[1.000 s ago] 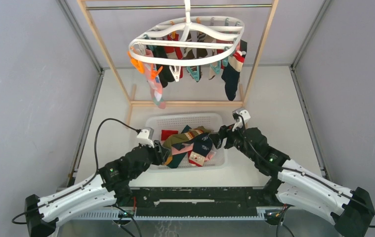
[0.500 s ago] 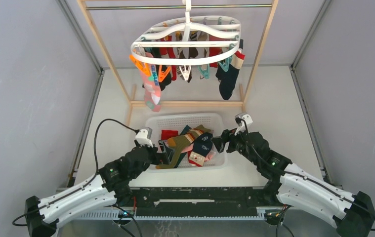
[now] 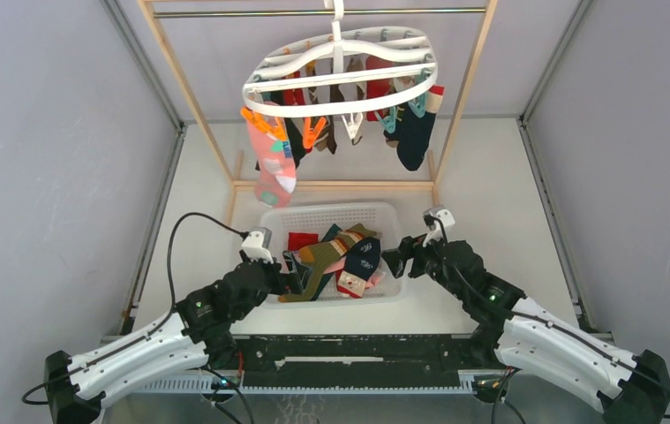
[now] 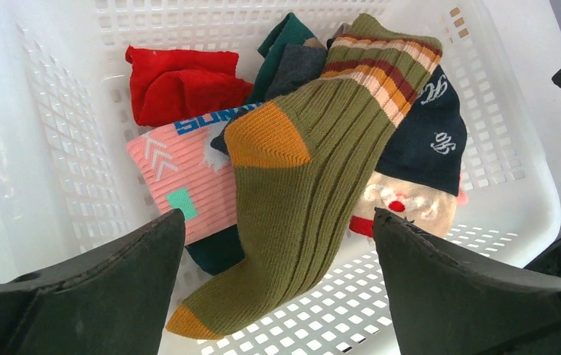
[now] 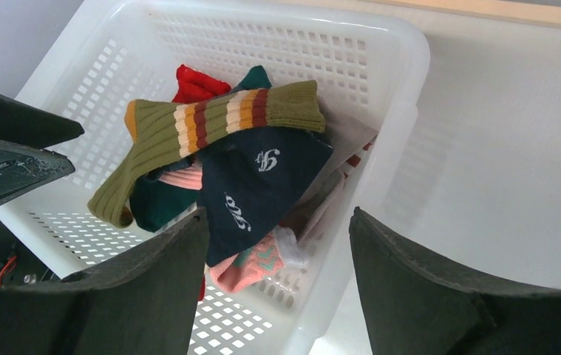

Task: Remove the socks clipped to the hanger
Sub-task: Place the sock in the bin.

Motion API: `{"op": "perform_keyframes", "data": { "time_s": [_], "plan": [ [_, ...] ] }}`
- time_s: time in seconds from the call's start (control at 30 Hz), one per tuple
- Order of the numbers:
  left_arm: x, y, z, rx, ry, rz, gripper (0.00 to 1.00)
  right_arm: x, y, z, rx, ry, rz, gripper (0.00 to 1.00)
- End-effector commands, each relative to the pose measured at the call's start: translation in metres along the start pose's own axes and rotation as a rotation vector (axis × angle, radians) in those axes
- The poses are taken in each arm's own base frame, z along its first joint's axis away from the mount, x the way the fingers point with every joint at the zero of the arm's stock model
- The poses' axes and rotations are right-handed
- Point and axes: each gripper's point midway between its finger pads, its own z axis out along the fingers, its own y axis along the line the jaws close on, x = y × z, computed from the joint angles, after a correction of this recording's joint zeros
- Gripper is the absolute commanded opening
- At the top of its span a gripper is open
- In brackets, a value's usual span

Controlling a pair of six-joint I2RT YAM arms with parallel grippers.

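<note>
The white oval hanger (image 3: 375,104) hangs from the rod at the top. Socks are clipped under it: a salmon pink sock (image 3: 271,159) at the left, a navy one (image 3: 415,132) at the right, red and dark ones between. My left gripper (image 3: 289,269) (image 4: 277,218) stands wide open just above the basket's near left part. An olive ribbed sock (image 4: 314,170) (image 3: 318,261) lies loose under it on the pile, touching neither finger. My right gripper (image 3: 397,256) (image 5: 277,214) is open and empty over the basket's right rim.
The white mesh basket (image 3: 331,215) (image 5: 403,81) holds red (image 4: 181,81), pink (image 4: 188,177), navy (image 5: 262,185) and teal socks. The wooden rack frame (image 3: 331,185) stands right behind it. Grey walls close both sides.
My left gripper has opened and the olive sock has dropped onto the pile. The hanger has swung to the right. The right arm has drawn back a little to the right.
</note>
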Motion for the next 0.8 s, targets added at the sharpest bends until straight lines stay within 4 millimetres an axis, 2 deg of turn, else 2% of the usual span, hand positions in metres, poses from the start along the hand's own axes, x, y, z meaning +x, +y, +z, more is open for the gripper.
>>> {"op": "perform_keyframes", "data": {
  "time_s": [0.0,0.2,0.77],
  "plan": [
    [-0.024,-0.011,-0.005,0.014,-0.048,-0.019,1.00,-0.010,-0.002,-0.004,0.003,-0.047,0.032,0.77],
    [-0.031,-0.016,-0.009,0.033,-0.059,-0.027,1.00,-0.017,-0.009,-0.009,0.008,-0.071,0.054,0.77],
    [-0.042,-0.020,-0.019,0.075,-0.108,-0.059,1.00,-0.068,-0.039,-0.009,0.081,-0.168,0.081,0.80]
  ]
}}
